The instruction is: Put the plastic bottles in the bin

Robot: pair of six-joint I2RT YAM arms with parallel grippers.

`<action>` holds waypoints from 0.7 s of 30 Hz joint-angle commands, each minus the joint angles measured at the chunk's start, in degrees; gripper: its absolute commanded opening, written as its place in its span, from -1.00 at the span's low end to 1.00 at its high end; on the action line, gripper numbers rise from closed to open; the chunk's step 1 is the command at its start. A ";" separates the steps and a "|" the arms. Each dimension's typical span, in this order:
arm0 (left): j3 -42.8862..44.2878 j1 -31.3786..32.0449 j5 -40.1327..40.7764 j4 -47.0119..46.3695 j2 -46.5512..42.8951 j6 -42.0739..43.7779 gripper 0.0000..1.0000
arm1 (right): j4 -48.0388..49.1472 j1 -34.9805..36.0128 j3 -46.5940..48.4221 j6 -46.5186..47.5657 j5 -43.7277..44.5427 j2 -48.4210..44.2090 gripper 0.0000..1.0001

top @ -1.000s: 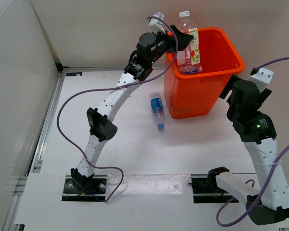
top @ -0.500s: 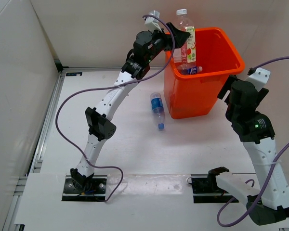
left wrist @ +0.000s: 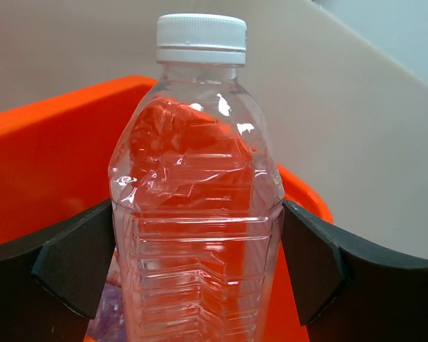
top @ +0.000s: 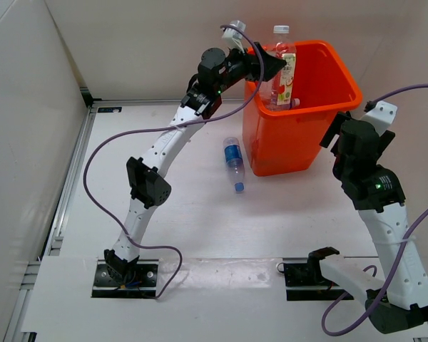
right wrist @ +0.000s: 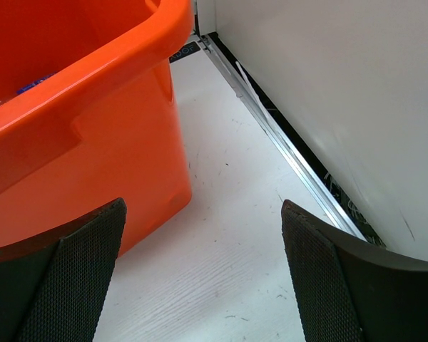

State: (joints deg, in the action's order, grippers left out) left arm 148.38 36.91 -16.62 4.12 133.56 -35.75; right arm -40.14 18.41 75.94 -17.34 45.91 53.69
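Observation:
My left gripper (top: 274, 61) is open around a clear plastic bottle (top: 282, 70) with a white cap and a green-pink label, upright over the orange bin (top: 334, 63). In the left wrist view the bottle (left wrist: 197, 214) fills the middle between my black fingers (left wrist: 310, 260), with the bin's inner wall (left wrist: 50, 157) behind it. Another bottle (top: 292, 104) lies inside the bin. A bottle with a blue label (top: 232, 161) lies on the table left of the bin. My right gripper (right wrist: 200, 278) is open and empty, raised beside the bin's right wall (right wrist: 78, 135).
White walls enclose the table on the left, back and right. A metal rail (right wrist: 285, 146) runs along the right wall close to my right gripper. A purple cable (top: 100, 153) loops off the left arm.
My left gripper has stayed in about the same place by the bin's opening. The right arm has barely moved.

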 commanded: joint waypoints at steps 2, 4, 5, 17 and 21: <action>0.51 0.54 -5.88 4.93 -2.60 10.66 1.00 | 2.52 0.31 -0.71 0.73 0.41 -1.04 0.81; 0.86 0.45 -5.53 5.63 -2.60 12.54 1.00 | 2.61 0.57 -1.06 0.82 0.58 -1.22 0.81; 1.73 0.45 -5.44 6.51 -2.51 14.28 1.00 | 2.78 0.92 -1.15 0.82 0.41 -1.13 0.81; -3.80 -1.39 -12.64 -3.77 -1.21 1.39 1.00 | 4.99 2.42 -2.38 2.84 1.99 -1.22 0.81; 0.62 -0.43 -13.96 1.18 -0.66 9.28 1.00 | 4.90 1.89 -2.99 2.84 2.17 -1.57 0.81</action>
State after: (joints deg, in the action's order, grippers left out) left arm 148.38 35.64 -26.68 4.82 133.71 -27.62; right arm -37.71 20.53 73.80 -15.05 46.39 53.19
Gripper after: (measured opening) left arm 1.000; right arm 0.905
